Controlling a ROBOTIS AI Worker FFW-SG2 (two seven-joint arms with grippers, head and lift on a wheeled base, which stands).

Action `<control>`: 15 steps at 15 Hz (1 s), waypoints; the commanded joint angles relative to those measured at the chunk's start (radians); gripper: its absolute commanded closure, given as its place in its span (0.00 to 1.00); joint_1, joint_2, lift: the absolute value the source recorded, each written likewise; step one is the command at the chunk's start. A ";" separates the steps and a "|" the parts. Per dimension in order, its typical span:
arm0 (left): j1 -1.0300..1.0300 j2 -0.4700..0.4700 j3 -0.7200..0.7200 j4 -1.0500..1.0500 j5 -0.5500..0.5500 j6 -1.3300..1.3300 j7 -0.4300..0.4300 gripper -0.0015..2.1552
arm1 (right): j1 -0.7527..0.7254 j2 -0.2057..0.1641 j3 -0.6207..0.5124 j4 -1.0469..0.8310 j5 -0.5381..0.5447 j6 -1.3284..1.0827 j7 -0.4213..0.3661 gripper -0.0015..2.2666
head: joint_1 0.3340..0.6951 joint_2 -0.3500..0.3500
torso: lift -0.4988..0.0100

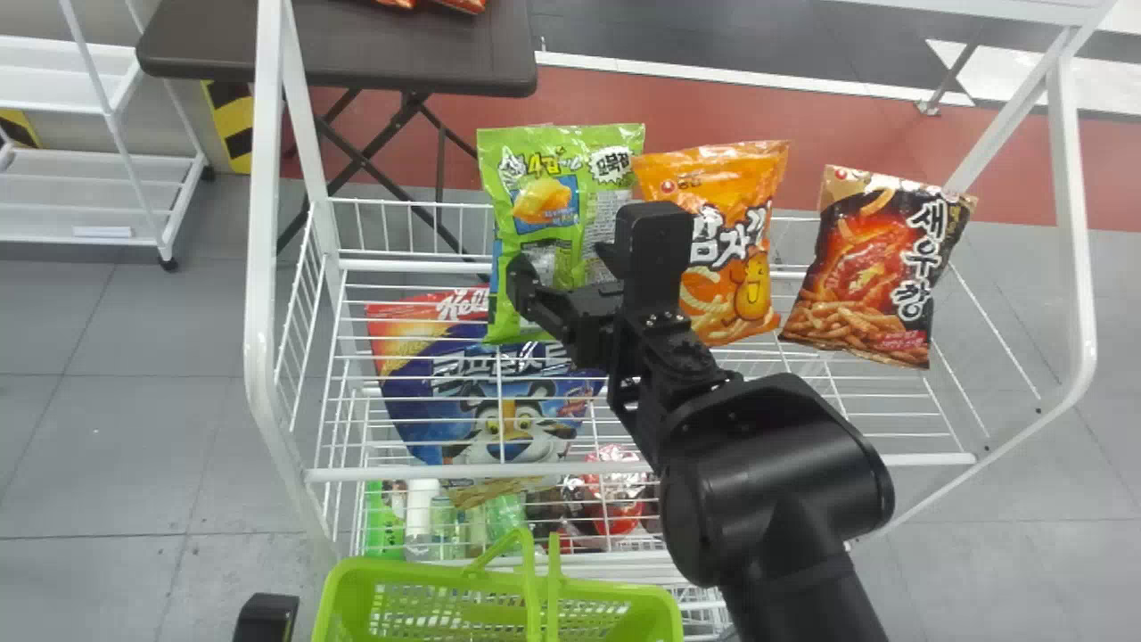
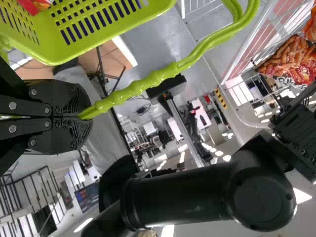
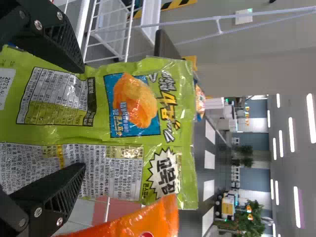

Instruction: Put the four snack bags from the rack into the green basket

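Observation:
In the head view my right gripper (image 1: 570, 267) stands in front of the green snack bag (image 1: 553, 152); in the right wrist view the gripper (image 3: 81, 118) has its fingers wide apart, with the green bag (image 3: 133, 143) between and beyond them. Beside it on the rack stand an orange bag (image 1: 749, 192) and a black-and-red bag (image 1: 878, 267). The green basket (image 1: 419, 575) is at the bottom of the head view, near my left gripper's arm part (image 1: 266, 615). In the left wrist view my left gripper (image 2: 79, 116) is shut on the handle of the basket (image 2: 98, 54).
The white wire rack (image 1: 267, 339) frames the bags. On its lower levels lie a blue cereal bag (image 1: 455, 392) and several small goods. A dark table (image 1: 357, 53) stands behind at the left, a white shelf (image 1: 98, 169) farther left.

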 commanded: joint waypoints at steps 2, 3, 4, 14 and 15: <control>0.000 0.001 0.012 0.002 0.000 0.002 -0.003 0.87 | -0.015 0.002 -0.001 0.038 0.021 0.015 0.014 0.90 | 1.00 0.28 | 0.97; 0.000 0.001 0.015 0.002 0.000 0.002 -0.003 0.87 | -0.001 -0.001 0.001 0.029 0.019 -0.019 0.031 0.90 | 1.00 0.29 | 0.97; 0.002 0.001 0.015 0.002 0.000 0.002 -0.003 0.87 | 0.025 -0.003 0.001 0.015 0.018 -0.059 0.038 0.90 | 1.00 0.29 | 0.97; 0.003 -0.006 0.015 -0.009 -0.007 0.005 0.005 0.87 | 0.393 -0.033 -0.051 -0.387 -0.036 -0.243 0.163 0.90 | 1.00 0.28 | 0.97; 0.002 -0.008 0.013 -0.006 -0.009 0.005 0.006 0.87 | 0.447 -0.035 -0.055 -0.439 -0.039 -0.243 0.167 0.90 | 1.00 0.27 | 0.97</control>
